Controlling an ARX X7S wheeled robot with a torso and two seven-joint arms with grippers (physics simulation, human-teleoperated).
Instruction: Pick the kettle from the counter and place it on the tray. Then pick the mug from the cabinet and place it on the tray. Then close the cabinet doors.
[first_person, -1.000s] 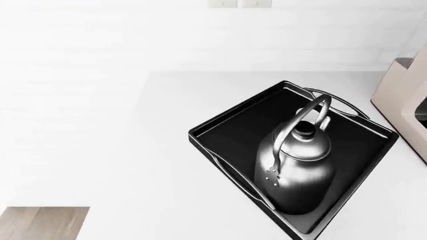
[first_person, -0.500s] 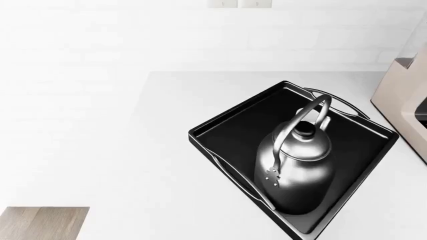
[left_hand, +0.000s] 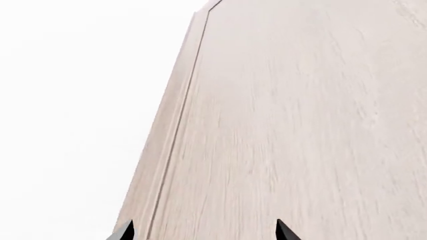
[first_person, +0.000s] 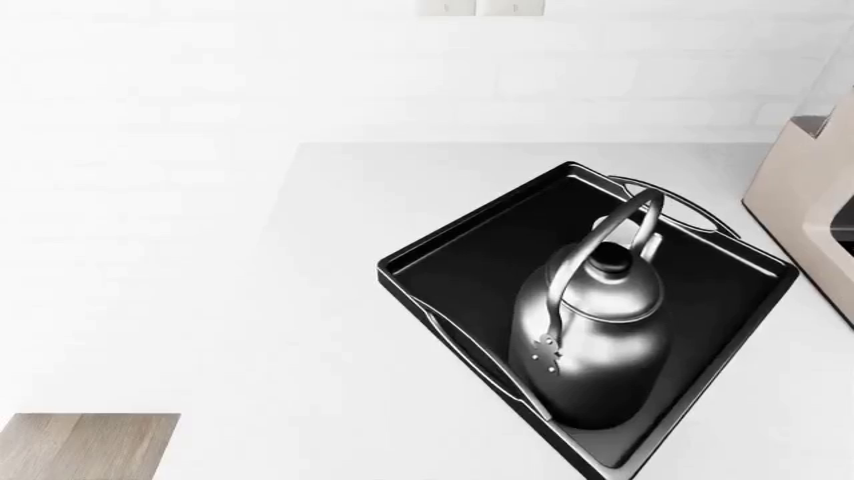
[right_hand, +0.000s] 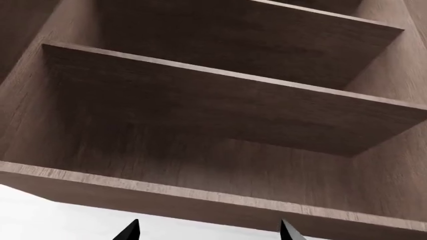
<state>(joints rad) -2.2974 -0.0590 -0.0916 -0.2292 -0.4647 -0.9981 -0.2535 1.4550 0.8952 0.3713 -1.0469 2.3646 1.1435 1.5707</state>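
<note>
In the head view the dark steel kettle (first_person: 594, 340) stands upright on the black tray (first_person: 467, 250), which rests on the white counter (first_person: 334, 300). Neither arm shows in the head view. In the left wrist view my left gripper (left_hand: 203, 235) is open, its tips wide apart, facing a pale wood cabinet door (left_hand: 300, 125). In the right wrist view my right gripper (right_hand: 208, 234) is open and empty, pointing up into the open dark wood cabinet (right_hand: 220, 115) with its shelves. The mug is out of view.
A cream espresso machine (first_person: 814, 200) stands at the counter's right edge beside the tray. A white tiled wall (first_person: 400, 70) runs behind the counter. Wood floor (first_person: 87, 445) shows at lower left, past the counter's edge.
</note>
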